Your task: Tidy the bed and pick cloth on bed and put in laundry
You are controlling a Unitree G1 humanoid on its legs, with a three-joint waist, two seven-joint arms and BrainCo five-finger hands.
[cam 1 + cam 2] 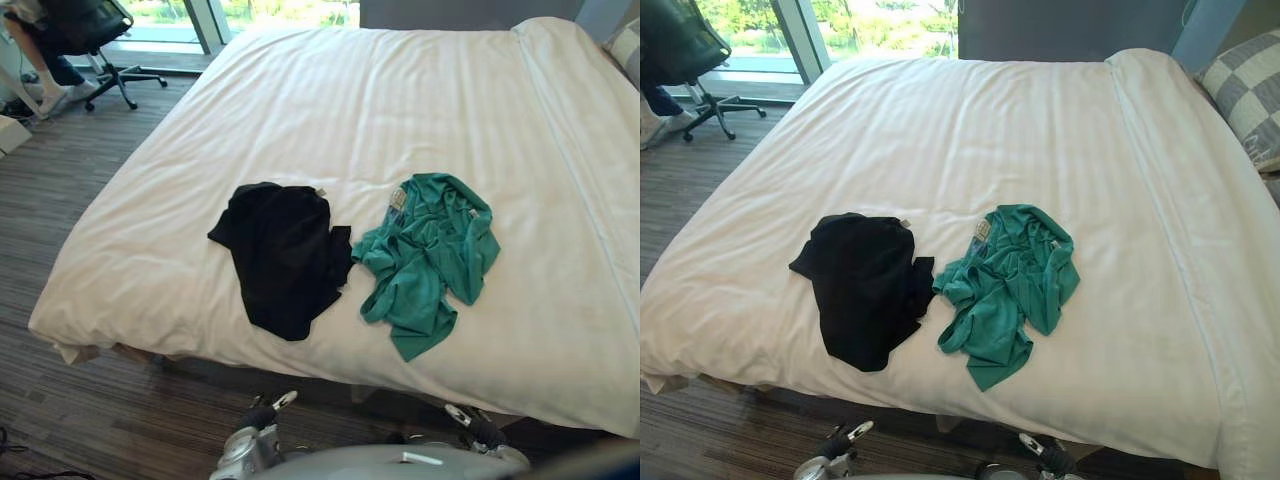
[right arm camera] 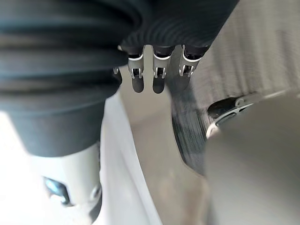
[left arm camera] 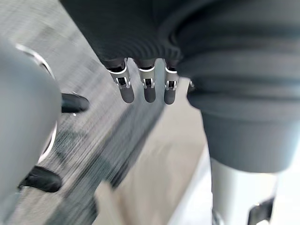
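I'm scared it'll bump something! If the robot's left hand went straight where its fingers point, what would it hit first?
Probably the dark striped floor. The left hand hangs open, fingers aimed down at it, with nothing between. A beige strip lies right beside that spot, so I can't be sure.

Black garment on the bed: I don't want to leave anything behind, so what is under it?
The black garment lies on the white duvet. Anything beneath its folds is covered and cannot be seen.

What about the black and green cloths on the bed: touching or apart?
Touching. In the left eye view the black cloth meets the green cloth edge to edge, no sheet between.
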